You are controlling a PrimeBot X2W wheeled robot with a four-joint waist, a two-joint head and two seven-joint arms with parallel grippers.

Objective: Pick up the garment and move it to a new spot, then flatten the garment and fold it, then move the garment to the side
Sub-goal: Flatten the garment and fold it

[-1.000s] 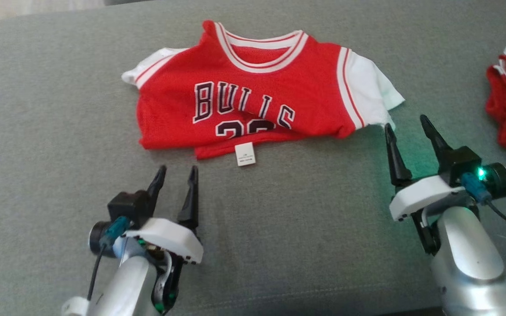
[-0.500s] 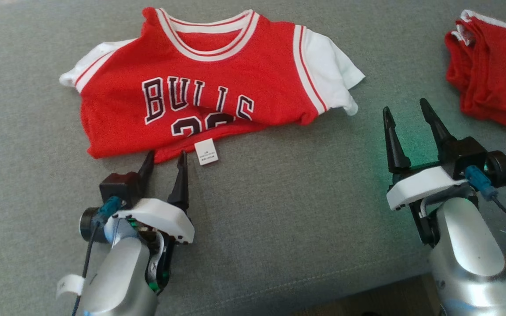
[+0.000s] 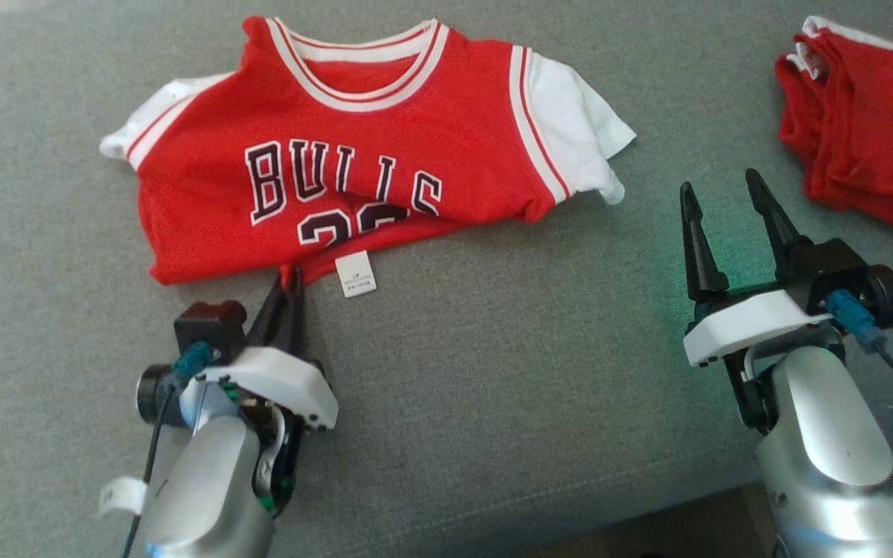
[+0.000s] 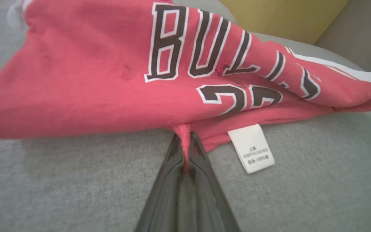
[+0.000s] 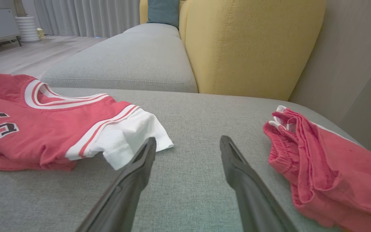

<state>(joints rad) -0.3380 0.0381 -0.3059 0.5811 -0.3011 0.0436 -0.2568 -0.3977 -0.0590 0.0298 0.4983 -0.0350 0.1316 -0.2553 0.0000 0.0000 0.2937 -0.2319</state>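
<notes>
Two dark fingers of my L claw (image 3: pixel 289 280) are clamped on the near hem of the red-and-white mesh BULLS jersey (image 3: pixel 384 139), which lies just ahead, long axis L–R on the grey fabric cushion (image 3: pixel 493 387); R claw (image 3: pixel 719 180) apart, empty, near its white sleeve.

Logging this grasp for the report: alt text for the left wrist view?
The left gripper is shut on the lower edge of the red jersey, which lies on a grey cushion. A white label sits just right of the pinch; BULLS lettering runs above.
</notes>
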